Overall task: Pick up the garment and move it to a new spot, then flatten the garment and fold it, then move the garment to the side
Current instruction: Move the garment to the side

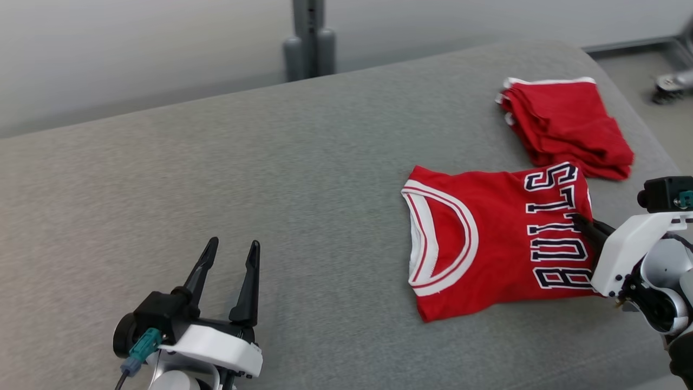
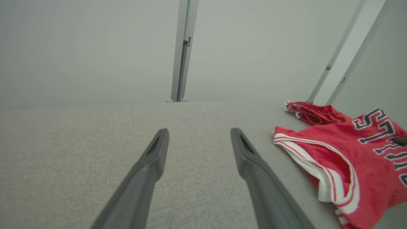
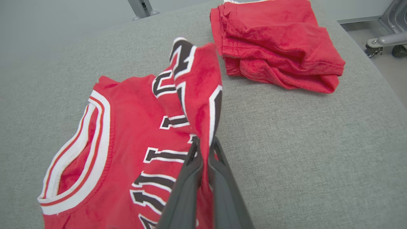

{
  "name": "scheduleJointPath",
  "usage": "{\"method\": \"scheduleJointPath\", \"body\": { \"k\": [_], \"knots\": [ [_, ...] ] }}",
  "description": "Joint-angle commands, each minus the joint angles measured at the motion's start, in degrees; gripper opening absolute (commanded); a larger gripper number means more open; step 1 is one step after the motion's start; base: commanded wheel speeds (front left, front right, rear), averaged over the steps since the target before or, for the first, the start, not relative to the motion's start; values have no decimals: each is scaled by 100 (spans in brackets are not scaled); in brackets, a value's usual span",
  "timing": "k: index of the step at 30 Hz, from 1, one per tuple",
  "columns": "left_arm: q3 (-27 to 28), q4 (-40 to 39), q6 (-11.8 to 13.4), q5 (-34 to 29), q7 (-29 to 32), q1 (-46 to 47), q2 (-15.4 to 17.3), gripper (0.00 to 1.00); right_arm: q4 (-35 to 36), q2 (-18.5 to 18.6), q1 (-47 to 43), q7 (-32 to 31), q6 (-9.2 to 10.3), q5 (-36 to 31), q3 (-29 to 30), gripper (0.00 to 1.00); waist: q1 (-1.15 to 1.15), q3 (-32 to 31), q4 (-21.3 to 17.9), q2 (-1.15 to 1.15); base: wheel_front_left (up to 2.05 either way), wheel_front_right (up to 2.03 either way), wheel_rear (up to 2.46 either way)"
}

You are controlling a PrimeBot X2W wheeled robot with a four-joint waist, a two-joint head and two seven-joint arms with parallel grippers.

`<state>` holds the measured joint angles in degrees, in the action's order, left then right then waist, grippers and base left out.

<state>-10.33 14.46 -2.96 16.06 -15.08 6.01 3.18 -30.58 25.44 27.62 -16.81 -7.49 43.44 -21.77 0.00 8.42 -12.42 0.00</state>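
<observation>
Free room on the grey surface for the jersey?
Free: the bare grey surface between the jersey and the left gripper, back to the far edge. Crowded: right end, folded red garment close behind the jersey, right gripper shut on its edge.

Two long dark tapered fingers (image 1: 250, 276) on the left gripper (image 1: 234, 244), black housing below, glossy white shell wrapping the wrist. Teal connector (image 1: 145, 342) at its side, blue-grey cable (image 1: 126, 371) trailing off. Over to the right gripper (image 1: 582, 221): same white casing, black block (image 1: 663, 192) on top, possibly another teal plug (image 1: 686, 199) at the edge.
</observation>
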Motion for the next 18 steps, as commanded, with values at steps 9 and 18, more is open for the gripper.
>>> {"method": "scheduleJointPath", "body": {
  "k": [9, 18],
  "knots": [
    [-150, 72, -48, -101, 50, 294, 107, 100, -157, -109, 291, 194, -2, -71, -29, 0, 0, 314, -652, 0, 0, 0, 0],
    [-168, 134, 0, 3, 23, 162, 95, 100, -171, 19, 453, 190, -2, -162, -87, 0, 0, 97, -310, 0, 0, 0, 0]
  ]
}}
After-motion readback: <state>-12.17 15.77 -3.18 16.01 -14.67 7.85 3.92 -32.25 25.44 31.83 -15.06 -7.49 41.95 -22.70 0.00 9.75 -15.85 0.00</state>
